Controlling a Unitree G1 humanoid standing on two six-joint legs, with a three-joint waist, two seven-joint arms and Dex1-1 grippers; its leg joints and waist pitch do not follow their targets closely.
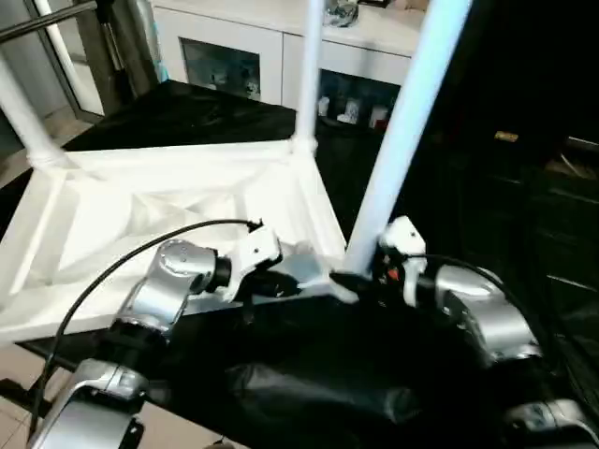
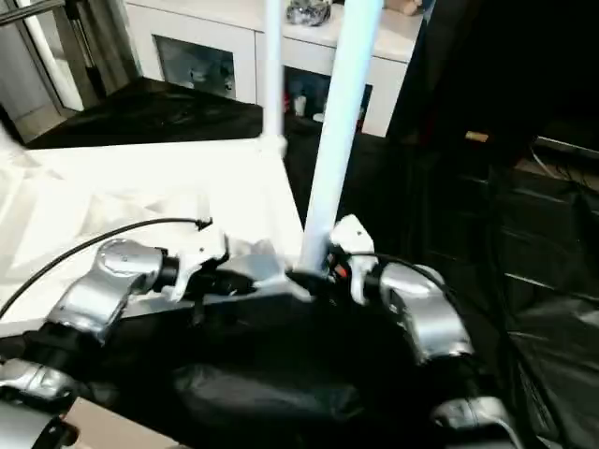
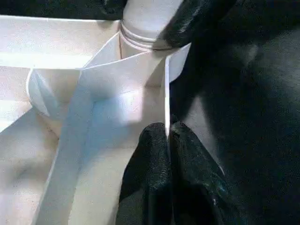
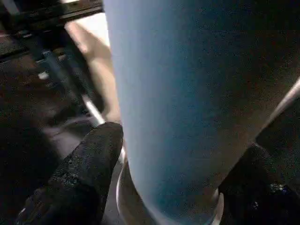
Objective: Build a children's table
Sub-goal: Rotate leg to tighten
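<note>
**Operator:** Where does the build stand?

**Inspector:** Your table top [image 1: 178, 201] lies upside down on the black-draped counter [image 1: 281, 374], ribbed underside up. Three legs can be seen standing in corner sockets: the near leg [image 1: 402, 131] at the corner closest to you, a far leg [image 1: 307, 70] behind it, and a third leg [image 1: 21, 117] at the far left corner. The fourth corner is out of frame, so I cannot confirm a leg there.

**Operator:** And my tools?

**Inspector:** Your left tool [image 3: 168, 145] is pinched shut on the thin edge wall of the top, just beside the near socket [image 3: 140, 40]. Your right tool [image 1: 360, 281] sits at the base of the near leg, its fingers [image 4: 91, 159] spread either side of the tube; contact looks light or broken, so I would not call it a firm hold.

**Operator:** What is left?

**Inspector:** In my judgement the near leg appears seated, though it leans slightly in the head views; check it is fully home. Then verify the fourth corner, and the table must be turned upright. A white cabinet [image 1: 253, 47] stands behind the counter, clear of the work.
</note>
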